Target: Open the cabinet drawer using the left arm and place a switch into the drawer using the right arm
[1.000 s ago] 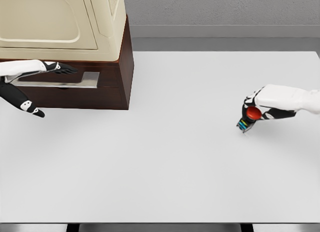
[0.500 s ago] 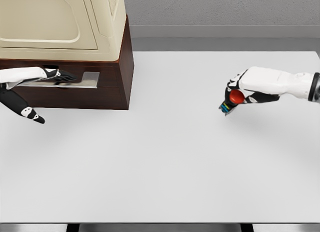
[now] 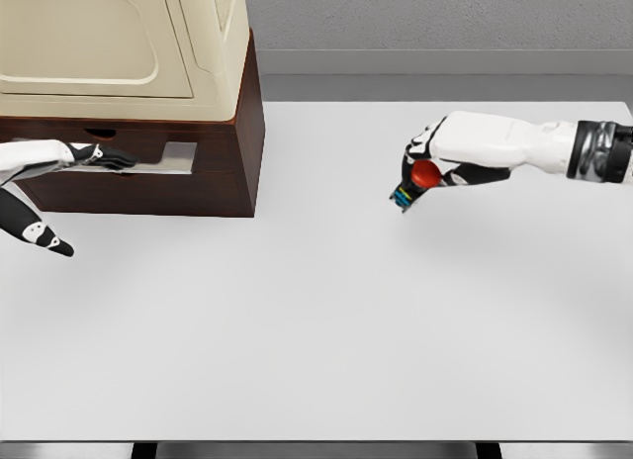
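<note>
The cabinet [image 3: 213, 93] stands at the table's back left, a cream upper body on a dark brown base. Its drawer front [image 3: 148, 190] carries a silver handle plate [image 3: 163, 160]. My left hand [image 3: 99, 158] reaches in from the left edge. Its dark fingers [image 3: 111, 160] lie stretched along the handle, and the thumb [image 3: 40, 233] is spread far below them, in front of the drawer. My right hand [image 3: 423, 167] hovers over the table right of the middle, shut on the switch [image 3: 413, 182], which has a red button and a dark body and hangs tilted under the palm.
The white table [image 3: 316, 321] spans the view, with its front edge along the bottom. A grey wall and a floor strip [image 3: 435, 63] run behind it. The cabinet overhangs the drawer's upper side.
My right hand has carried the switch up and leftwards, toward the cabinet. My left hand has dropped from above the handle onto it and has drawn back slightly to the left.
</note>
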Motion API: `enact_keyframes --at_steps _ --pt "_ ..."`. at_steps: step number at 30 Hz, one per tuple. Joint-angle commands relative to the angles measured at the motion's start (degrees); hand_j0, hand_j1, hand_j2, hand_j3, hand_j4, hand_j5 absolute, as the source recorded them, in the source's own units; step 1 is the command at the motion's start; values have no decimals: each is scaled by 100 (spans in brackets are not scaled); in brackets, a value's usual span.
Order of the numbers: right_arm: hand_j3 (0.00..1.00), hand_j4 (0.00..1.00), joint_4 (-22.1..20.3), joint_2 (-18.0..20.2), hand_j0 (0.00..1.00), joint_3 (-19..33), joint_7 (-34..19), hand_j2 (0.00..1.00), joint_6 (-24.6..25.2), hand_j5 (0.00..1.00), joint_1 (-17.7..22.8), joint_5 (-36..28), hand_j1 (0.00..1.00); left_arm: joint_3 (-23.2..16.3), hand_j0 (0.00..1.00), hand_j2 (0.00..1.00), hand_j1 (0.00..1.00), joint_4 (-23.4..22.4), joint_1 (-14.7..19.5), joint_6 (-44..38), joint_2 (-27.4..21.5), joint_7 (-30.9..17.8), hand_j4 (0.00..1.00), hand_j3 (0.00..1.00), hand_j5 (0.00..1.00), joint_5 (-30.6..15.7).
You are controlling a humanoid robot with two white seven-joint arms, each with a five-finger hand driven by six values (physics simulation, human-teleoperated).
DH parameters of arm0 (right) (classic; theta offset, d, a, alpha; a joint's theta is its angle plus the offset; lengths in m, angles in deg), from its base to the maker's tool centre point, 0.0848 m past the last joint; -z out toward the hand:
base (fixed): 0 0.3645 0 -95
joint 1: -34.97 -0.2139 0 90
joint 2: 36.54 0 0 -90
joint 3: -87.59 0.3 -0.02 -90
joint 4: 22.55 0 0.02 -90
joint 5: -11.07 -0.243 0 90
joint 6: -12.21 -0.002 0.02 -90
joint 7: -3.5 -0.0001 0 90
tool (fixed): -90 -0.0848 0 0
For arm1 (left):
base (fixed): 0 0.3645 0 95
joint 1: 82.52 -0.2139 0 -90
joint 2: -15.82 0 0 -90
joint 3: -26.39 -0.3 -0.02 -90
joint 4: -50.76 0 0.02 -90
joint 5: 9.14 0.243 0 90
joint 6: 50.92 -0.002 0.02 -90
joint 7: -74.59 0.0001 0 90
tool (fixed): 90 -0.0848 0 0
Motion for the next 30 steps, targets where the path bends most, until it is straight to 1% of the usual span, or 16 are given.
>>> enact_keyframes --at_steps 1,3,7,8,10,13,15,19,26,30 --pt "44 44 5 -56 44 -143 1 44 14 44 -26 -29 44 -9 100 100 100 3 1 5 -24 -3 100 100 100 -54" --pt "44 44 5 -136 44 -230 1 44 14 44 -141 -29 44 -9 100 100 100 3 -8 -4 -94 -3 100 100 100 -98" --pt "44 44 5 -250 44 -371 1 44 14 44 -369 -38 44 43 100 100 100 -6 -35 -31 -94 -3 100 100 100 -19" --pt "44 44 5 -259 44 -468 1 44 14 44 -439 -38 44 315 100 100 100 -6 -78 -39 -86 -3 100 100 100 51" --pt "44 44 23 -373 44 -538 1 44 14 44 -519 -38 44 509 100 100 100 -14 -228 -39 -94 -3 100 100 100 60" --pt "44 44 23 -443 44 -679 1 44 14 44 -677 -29 44 536 100 100 100 -32 -219 -39 -86 -3 100 100 100 192" --pt "44 44 31 -496 44 -740 1 44 14 44 -765 -29 44 720 100 100 100 -32 -228 -48 -51 -3 100 100 100 245" --pt "44 44 67 -619 44 -977 1 44 14 44 -1002 -29 44 720 100 100 100 -58 -237 -48 11 -3 100 100 100 394" --pt "44 44 119 -856 44 -1373 1 44 14 44 -1441 -47 44 729 100 100 100 -93 -360 -48 11 -3 100 100 100 385" --pt "44 44 172 -979 44 -1549 1 44 130 44 -1644 -47 44 720 100 100 100 -278 -369 -48 11 -3 100 100 100 385"
